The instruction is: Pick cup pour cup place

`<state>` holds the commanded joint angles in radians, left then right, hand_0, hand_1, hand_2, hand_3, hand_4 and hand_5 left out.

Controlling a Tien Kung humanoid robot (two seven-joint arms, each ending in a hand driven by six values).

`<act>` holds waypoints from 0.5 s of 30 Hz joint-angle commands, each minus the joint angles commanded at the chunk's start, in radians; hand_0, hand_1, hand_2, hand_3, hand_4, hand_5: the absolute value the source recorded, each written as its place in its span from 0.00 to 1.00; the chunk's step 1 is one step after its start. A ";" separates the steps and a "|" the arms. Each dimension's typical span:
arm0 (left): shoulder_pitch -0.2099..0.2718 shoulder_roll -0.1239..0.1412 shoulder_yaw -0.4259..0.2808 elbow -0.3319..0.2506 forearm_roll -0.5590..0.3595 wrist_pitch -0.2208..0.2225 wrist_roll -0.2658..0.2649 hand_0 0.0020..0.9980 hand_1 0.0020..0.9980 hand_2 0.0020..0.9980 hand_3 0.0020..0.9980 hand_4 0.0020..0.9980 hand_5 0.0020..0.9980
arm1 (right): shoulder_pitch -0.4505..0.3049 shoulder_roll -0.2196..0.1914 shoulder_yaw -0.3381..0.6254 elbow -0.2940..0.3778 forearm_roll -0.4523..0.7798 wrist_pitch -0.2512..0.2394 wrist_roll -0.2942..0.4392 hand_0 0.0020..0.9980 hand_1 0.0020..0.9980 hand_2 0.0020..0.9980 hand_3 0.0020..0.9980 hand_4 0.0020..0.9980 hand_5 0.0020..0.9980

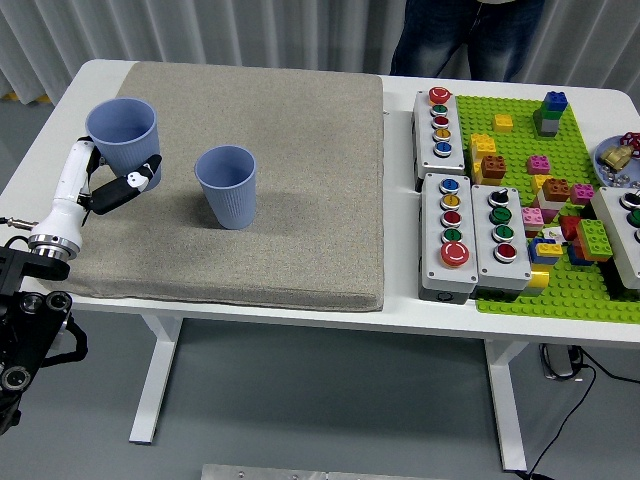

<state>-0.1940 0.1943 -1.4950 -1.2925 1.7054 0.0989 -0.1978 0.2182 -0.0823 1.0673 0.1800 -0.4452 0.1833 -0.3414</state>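
head view. the left hand (pixel 105 185) is seen at the left side of the grey mat (pixel 300 150), its fingers (pixel 128 183) wrapped around the lower part of the held cup (pixel 124 135), which appears raised slightly off the mat and leans a little. the second cup (pixel 227 186) stands upright on the mat, to the right of the held cup and apart from it. the mat covers the left part of the white table (pixel 420 320); button boxes (pixel 460 200) and a green brick plate (pixel 560 180) with coloured bricks lie on the right part, well apart from both cups. a person (pixel 465 35) is partly seen at the far side, hands out of view. the right hand is not in view.

the step in hand is judged to be the carry toward pouring. it is best done if the held cup is brought beside and above the second cup's rim before being tilted, the grasp being kept low and firm so the thin wall is not crushed, and the standing cup not being knocked.
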 joint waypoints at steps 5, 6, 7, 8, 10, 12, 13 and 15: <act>0.000 0.022 0.026 -0.080 0.167 0.008 0.033 0.59 0.56 0.74 0.92 0.63 0.31 | -0.002 -0.001 -0.001 0.000 0.000 0.000 0.001 0.77 0.72 0.76 0.62 0.21 0.31; -0.001 0.027 0.033 -0.092 0.203 0.007 0.039 0.59 0.56 0.74 0.92 0.63 0.31 | -0.002 -0.001 0.000 0.000 0.000 0.000 0.001 0.77 0.72 0.76 0.62 0.21 0.31; -0.004 0.033 0.042 -0.103 0.237 0.008 0.045 0.59 0.56 0.74 0.92 0.63 0.31 | -0.002 -0.001 -0.002 0.000 0.001 -0.001 0.001 0.77 0.72 0.76 0.62 0.21 0.31; -0.006 0.037 0.047 -0.108 0.279 0.008 0.048 0.59 0.56 0.74 0.92 0.63 0.31 | -0.002 -0.002 -0.003 0.000 0.002 -0.001 0.001 0.77 0.72 0.75 0.62 0.21 0.31; -0.013 0.045 0.058 -0.115 0.336 0.006 0.052 0.59 0.56 0.74 0.92 0.63 0.31 | -0.002 -0.003 -0.003 0.000 0.004 -0.001 0.002 0.77 0.72 0.75 0.62 0.21 0.31; -0.023 0.055 0.073 -0.119 0.407 0.004 0.058 0.59 0.56 0.74 0.92 0.63 0.31 | -0.001 -0.003 -0.007 0.000 0.008 -0.002 0.004 0.77 0.72 0.75 0.62 0.21 0.31; -0.024 0.057 0.075 -0.120 0.428 0.004 0.059 0.59 0.56 0.74 0.92 0.63 0.31 | -0.001 -0.003 -0.007 0.000 0.009 -0.002 0.004 0.77 0.72 0.75 0.62 0.21 0.31; -0.033 0.065 0.090 -0.124 0.463 0.006 0.062 0.59 0.56 0.74 0.92 0.63 0.31 | -0.001 -0.004 -0.011 0.000 0.018 -0.003 0.007 0.77 0.72 0.75 0.62 0.21 0.30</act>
<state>-0.2269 0.2596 -1.4052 -1.4162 2.1682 0.1051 -0.1354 0.2172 -0.0862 1.0567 0.1800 -0.4275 0.1801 -0.3340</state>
